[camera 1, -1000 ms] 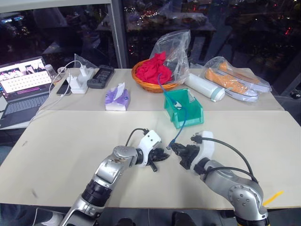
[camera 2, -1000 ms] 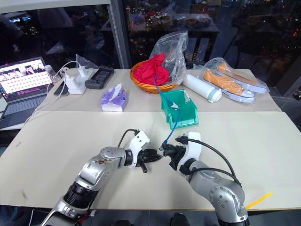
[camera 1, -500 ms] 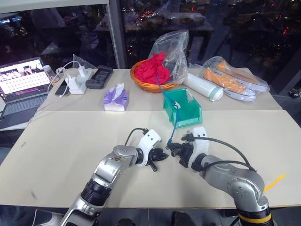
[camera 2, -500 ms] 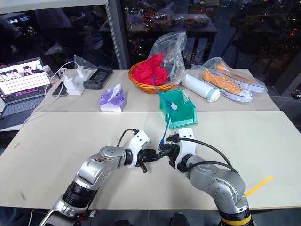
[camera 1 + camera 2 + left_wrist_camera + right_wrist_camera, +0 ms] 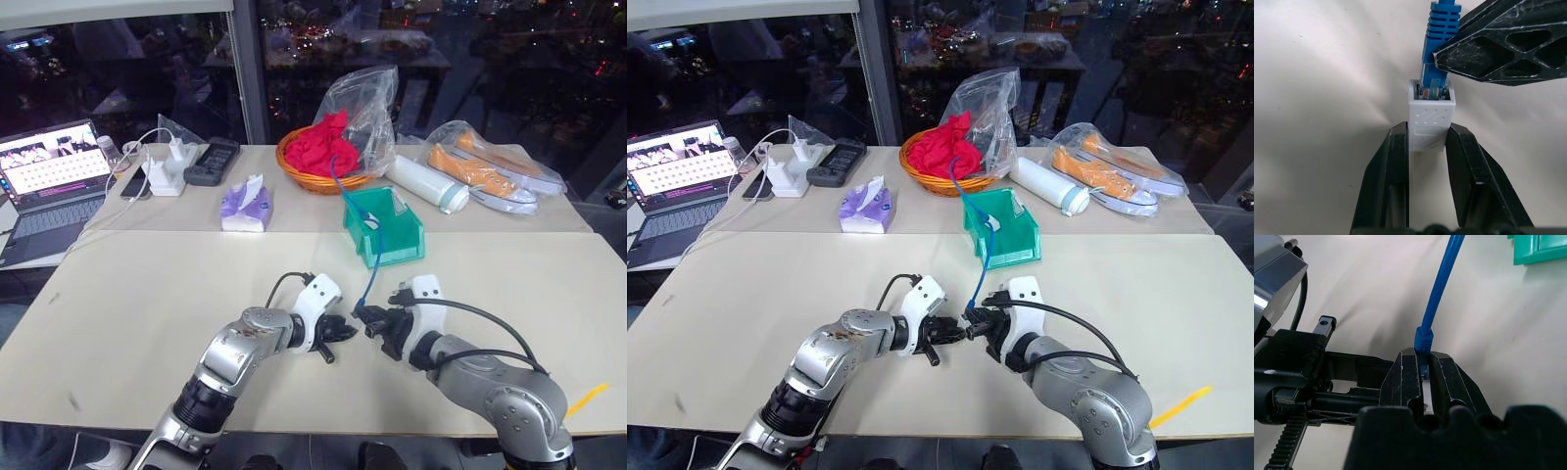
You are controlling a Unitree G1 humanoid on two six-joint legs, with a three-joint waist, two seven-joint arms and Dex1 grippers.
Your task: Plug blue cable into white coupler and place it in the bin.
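Pale tabletop (image 5: pixel 127 294) before a dark window. Near the front edge, just above the surface: white coupler (image 5: pixel 1431 122) pinched at its lower half between the left gripper (image 5: pixel 1427 147) and its two black fingers, socket facing the plug. Blue cable (image 5: pixel 1439 29) with its clear plug now sitting in the socket mouth, boot still outside; a second ago plug and coupler stood apart, half a second ago nearly touching. Right gripper (image 5: pixel 1422 367) clamped tight on the plug's boot, cable rising out of it and running back to the teal bin (image 5: pixel 402 245), over its rim, on toward the orange basket (image 5: pixel 313 178). Grippers meeting tip to tip in the head views.

Meaning for the task: insertion begun, probably not latched yet. Likely still needed: a straight push until fully seated, then carrying the joined pair into the bin behind.

Farther out: tissue pack (image 5: pixel 245 208), laptop (image 5: pixel 54 181), charger block (image 5: pixel 167 174), bagged shoes (image 5: pixel 490 171).
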